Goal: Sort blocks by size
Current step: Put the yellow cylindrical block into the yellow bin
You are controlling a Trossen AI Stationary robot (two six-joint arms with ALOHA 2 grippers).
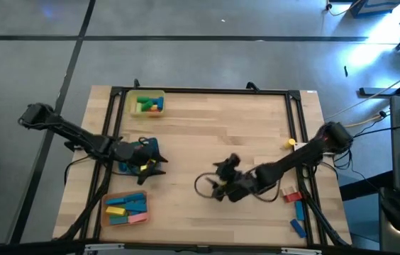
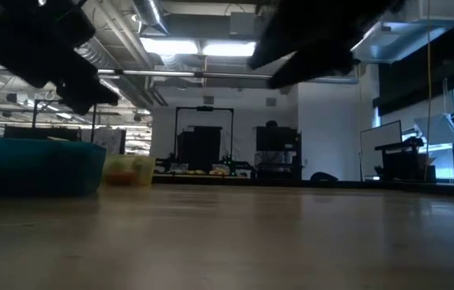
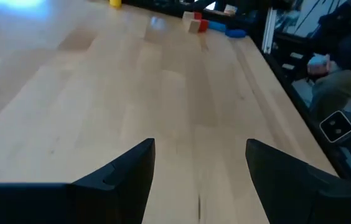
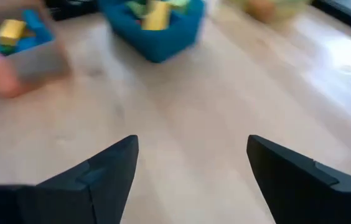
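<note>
The left gripper (image 1: 159, 168) hung at the frame's centre left, beside the blue rectangular tray (image 1: 130, 150), its dark fingers (image 3: 122, 177) spread and holding nothing. The right gripper (image 1: 218, 183), just below centre, also stood spread and empty above the bare pale wooden table (image 1: 214, 134). Sorted toy blocks filled the yellow tray (image 1: 147, 103) at upper left and the orange tray (image 1: 125, 210) at lower left. Loose red and blue blocks (image 1: 296, 210) lay at lower right, with a small yellow block (image 1: 291, 142) above them.

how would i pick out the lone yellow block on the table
Start at the wooden table seen from above and go to its right edge, by the black frame rail. About halfway along that edge, just beyond the right arm, sits the yellow block. It stands alone, while the red and blue blocks cluster nearer the front corner.
</note>
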